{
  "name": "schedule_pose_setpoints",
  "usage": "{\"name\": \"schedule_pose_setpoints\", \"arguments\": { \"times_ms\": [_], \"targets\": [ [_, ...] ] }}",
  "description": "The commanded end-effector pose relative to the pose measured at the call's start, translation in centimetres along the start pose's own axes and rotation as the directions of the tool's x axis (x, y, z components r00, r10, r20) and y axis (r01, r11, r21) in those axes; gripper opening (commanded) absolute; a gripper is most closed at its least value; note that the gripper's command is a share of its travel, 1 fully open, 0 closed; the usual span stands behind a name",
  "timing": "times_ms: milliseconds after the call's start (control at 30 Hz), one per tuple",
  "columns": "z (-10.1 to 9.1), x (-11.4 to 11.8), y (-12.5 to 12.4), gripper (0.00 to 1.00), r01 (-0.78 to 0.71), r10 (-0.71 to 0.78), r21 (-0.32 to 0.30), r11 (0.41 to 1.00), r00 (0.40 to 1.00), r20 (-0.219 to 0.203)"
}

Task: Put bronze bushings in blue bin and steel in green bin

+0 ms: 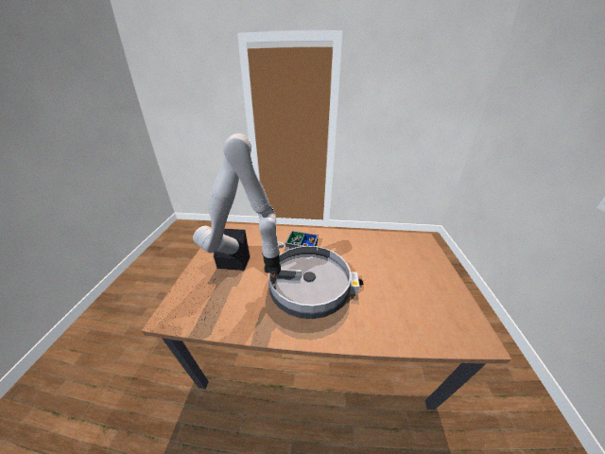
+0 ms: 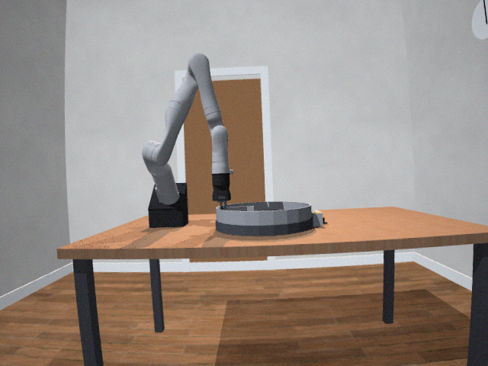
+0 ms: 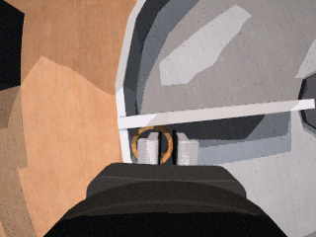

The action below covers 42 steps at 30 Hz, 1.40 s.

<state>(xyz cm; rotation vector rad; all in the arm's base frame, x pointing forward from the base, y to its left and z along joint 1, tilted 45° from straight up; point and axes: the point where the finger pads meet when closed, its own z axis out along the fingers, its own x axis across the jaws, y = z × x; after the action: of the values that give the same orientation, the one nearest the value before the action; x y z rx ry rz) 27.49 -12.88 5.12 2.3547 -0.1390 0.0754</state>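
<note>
The bronze bushing [image 1: 272, 276] [image 3: 134, 143] is at the edge of the turntable [image 1: 310, 308] [image 2: 264, 217] [image 3: 207, 74], just inside its raised wall on the side facing the arm's black base [image 1: 240, 261] [image 2: 168, 217]. The gripper [image 1: 273, 279] [image 2: 223, 206] [image 3: 166, 141] points down over that same edge of the turntable, its fingers narrowly apart and pinching the wall of the bushing: in the wrist view one finger overlaps the bushing's opening and the other stands outside it, with the near part of the ring between them. Whether the bushing touches the turntable's floor cannot be told.

A pale bar [image 1: 292, 273] [image 3: 212, 113] runs from the turntable's wall inward toward the dark hub [image 1: 309, 276] [image 3: 309, 96] at its middle, and the bushing lies just beside the bar near its outer end. A small box [image 1: 354, 283] [image 2: 318, 219] with a yellow patch on top is at the turntable's outer wall, on the side opposite the gripper.

The green bin [image 1: 292, 235] and the blue bin [image 1: 305, 238] sit side by side just beyond the turntable, on the side toward the door [image 1: 293, 131] [image 2: 240, 137]. The green bin holds grey pieces and the blue bin holds bronze-coloured ones, all too small to count surely. The turntable and the base stand on the table [image 1: 410, 312] [image 2: 374, 224].
</note>
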Motion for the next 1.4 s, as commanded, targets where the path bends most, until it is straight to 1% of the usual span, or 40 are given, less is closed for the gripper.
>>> {"name": "schedule_pose_setpoints", "arguments": {
  "times_ms": [0,1133,1367],
  "targets": [
    [-0.1,0.0,0.0,0.0,0.0,0.0,0.001,1.0,1.0,-0.001],
    [-1.2,0.0,0.0,0.0,0.001,-0.001,0.001,1.0,1.0,-0.001],
    [-1.2,0.0,0.0,0.0,0.001,-0.001,0.001,1.0,1.0,-0.001]
  ]
}}
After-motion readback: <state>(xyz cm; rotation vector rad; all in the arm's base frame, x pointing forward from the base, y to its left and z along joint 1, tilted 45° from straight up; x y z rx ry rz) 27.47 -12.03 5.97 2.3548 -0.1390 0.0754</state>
